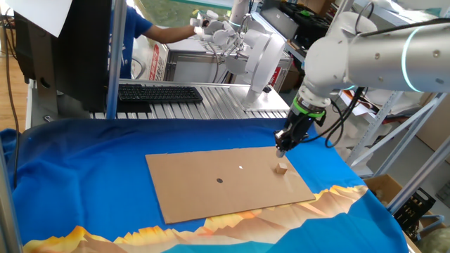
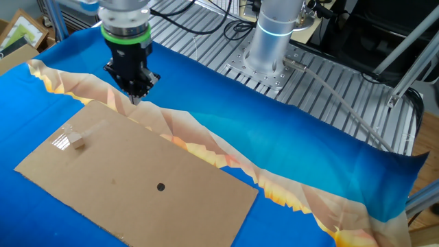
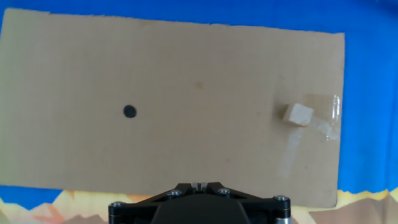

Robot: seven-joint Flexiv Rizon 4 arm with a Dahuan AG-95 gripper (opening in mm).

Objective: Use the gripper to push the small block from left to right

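The gripper (image 1: 280,150), fingers pressed together and holding nothing, hovers above the cardboard sheet (image 1: 204,186); the small block (image 1: 282,168) sits near 1 end, so overshooting could knock it off

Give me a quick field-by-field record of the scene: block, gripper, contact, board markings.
small block: near one short end of the cardboard sheet, beside a patch of clear tape
gripper: above the sheet's edge, fingers pointing down; fingertips look close together, exact state unclear
contact: none visible, gripper apart from block
dark dot: on the sheet, well away from the block
surface: blue cloth under the sheet
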